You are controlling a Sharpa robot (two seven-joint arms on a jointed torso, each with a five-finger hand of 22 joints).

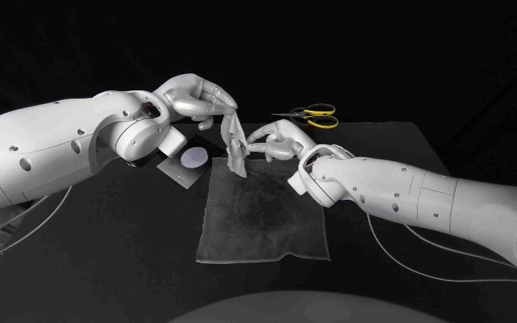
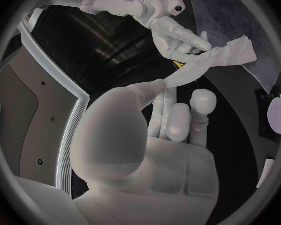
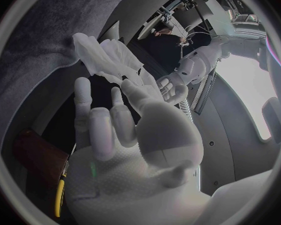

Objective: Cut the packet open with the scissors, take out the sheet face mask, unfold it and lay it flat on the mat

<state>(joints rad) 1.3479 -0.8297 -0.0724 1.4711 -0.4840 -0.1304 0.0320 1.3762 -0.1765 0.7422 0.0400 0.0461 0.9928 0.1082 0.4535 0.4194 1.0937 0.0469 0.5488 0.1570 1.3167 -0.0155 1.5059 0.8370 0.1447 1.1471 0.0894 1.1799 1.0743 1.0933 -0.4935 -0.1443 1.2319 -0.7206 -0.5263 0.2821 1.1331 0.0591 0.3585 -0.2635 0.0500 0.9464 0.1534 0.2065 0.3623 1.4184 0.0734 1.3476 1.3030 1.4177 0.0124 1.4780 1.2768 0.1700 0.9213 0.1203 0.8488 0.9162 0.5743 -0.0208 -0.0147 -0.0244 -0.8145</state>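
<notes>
The silver left hand is hovering above the far left part of the black table. Its fingers are closed on the upper end of the thin white sheet face mask and are holding it in the air. In the left wrist view the left hand is pinching a narrow end of the mask between the thumb and another finger.

Below this hand, the dark flat packet with a pale round mark is lying on the table, just beside the far left corner of the grey rectangular cloth mat.

The mask is hanging down, crumpled and only partly opened, over the far edge of the mat. I cannot tell if its lower end is touching the cloth or is just above it.

Next, the silver right hand is reaching to the mask from the right side and is pinching its edge at about the middle of its height, while its other fingers are spreading apart. In the right wrist view the right hand is meeting the folded white mask with its fingertips.

At the far right side, the scissors with yellow handles are lying on a brown cup behind the right hand, well apart from the packet.
</notes>
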